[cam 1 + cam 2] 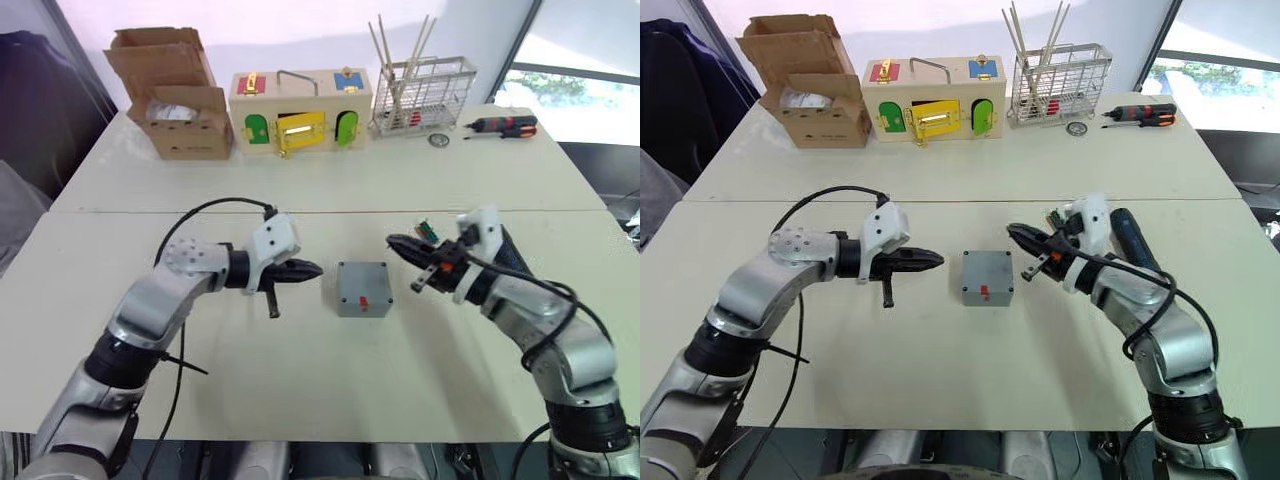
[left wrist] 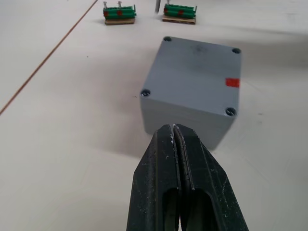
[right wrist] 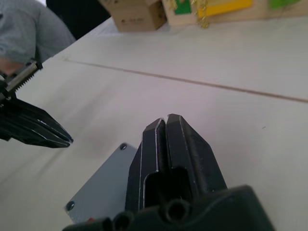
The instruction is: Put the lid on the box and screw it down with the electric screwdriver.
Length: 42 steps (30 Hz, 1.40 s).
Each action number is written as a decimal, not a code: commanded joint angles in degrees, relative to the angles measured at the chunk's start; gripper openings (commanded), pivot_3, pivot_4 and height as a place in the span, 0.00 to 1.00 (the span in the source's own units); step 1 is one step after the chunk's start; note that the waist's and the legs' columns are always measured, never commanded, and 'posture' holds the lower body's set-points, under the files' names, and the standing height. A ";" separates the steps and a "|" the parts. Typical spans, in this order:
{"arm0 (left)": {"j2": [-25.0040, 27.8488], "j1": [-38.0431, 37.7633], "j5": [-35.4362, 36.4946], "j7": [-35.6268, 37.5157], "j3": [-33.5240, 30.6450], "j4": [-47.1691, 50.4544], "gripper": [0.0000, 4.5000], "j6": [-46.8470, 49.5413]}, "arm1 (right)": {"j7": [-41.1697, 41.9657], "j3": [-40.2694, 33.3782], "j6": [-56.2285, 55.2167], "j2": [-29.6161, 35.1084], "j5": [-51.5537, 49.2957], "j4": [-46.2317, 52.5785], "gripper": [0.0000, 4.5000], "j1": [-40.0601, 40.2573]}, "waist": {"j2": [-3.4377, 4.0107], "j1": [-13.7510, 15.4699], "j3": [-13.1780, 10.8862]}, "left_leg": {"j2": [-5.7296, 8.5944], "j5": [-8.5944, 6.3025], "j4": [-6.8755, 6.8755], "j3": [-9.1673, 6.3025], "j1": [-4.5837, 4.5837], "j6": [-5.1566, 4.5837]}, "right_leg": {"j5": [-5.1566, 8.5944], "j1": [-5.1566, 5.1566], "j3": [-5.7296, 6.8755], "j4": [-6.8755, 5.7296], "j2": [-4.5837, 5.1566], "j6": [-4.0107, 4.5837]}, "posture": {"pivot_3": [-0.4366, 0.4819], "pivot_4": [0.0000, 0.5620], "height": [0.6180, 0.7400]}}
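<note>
Both arms reach inward over the table, left tool (image 1: 308, 269) and right tool (image 1: 398, 243) closed.

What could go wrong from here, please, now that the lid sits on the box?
1. The left pincer and right pincer flank the box closely, both shut; a sideways drift could shove it and shift its lid.
2. The electric screwdriver lies under the right forearm, awkward to grasp.

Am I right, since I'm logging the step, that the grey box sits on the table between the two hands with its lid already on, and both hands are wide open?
Not quite. The grey box does sit between them with its lid on, but the left hand and right hand are both shut, empty; the two wrist views show their fingers pressed together.
</note>
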<state>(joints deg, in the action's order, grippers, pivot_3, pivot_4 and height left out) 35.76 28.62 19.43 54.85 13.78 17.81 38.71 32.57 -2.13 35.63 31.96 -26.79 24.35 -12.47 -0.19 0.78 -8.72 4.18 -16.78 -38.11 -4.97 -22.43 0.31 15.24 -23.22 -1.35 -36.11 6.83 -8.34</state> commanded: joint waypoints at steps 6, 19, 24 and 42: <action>0.12 -1.79 2.06 -3.10 -2.05 6.49 0.00 3.13 | 2.78 -0.08 -2.85 0.50 0.98 -1.45 0.01 0.23 | 0.01 -0.21 -0.01 | -0.02 0.00 0.01 0.00 0.00 0.00 | 0.00 -0.05 0.00 -0.04 -0.02 0.00 | 0.48 0.27 0.92; -0.44 0.17 1.50 -2.53 0.14 5.20 0.00 2.55 | 1.84 -1.25 -3.02 0.24 1.52 0.23 0.01 3.36 | 0.01 -0.15 -0.01 | -0.02 0.00 0.01 0.00 0.00 0.01 | 0.00 -0.05 0.00 -0.03 -0.02 0.00 | 0.48 0.27 0.92; -0.57 0.68 1.50 -2.27 0.63 4.58 0.00 2.23 | 1.32 -0.71 -3.39 -0.08 1.98 0.01 0.01 3.84 | 0.01 -0.16 -0.01 | -0.02 0.00 0.01 0.00 0.00 0.01 | 0.00 -0.05 0.00 -0.03 -0.02 0.00 | 0.48 0.27 0.92; -1.68 0.98 0.91 -2.77 1.01 3.30 0.00 1.43 | 2.90 1.21 -3.97 0.05 4.28 -3.14 0.42 0.59 | 0.01 -0.18 -0.01 | -0.02 0.00 0.01 0.01 0.00 0.01 | 0.00 -0.05 0.00 -0.03 -0.02 0.00 | 0.48 0.27 0.92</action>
<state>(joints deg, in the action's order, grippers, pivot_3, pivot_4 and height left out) 34.16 29.06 20.47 52.23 15.00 20.39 41.12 34.99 -0.45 32.74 31.54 -22.57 20.36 -11.13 -0.18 0.60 -8.73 4.16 -16.77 -38.10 -4.96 -22.44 0.32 15.24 -23.27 -1.35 -36.14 6.82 -8.34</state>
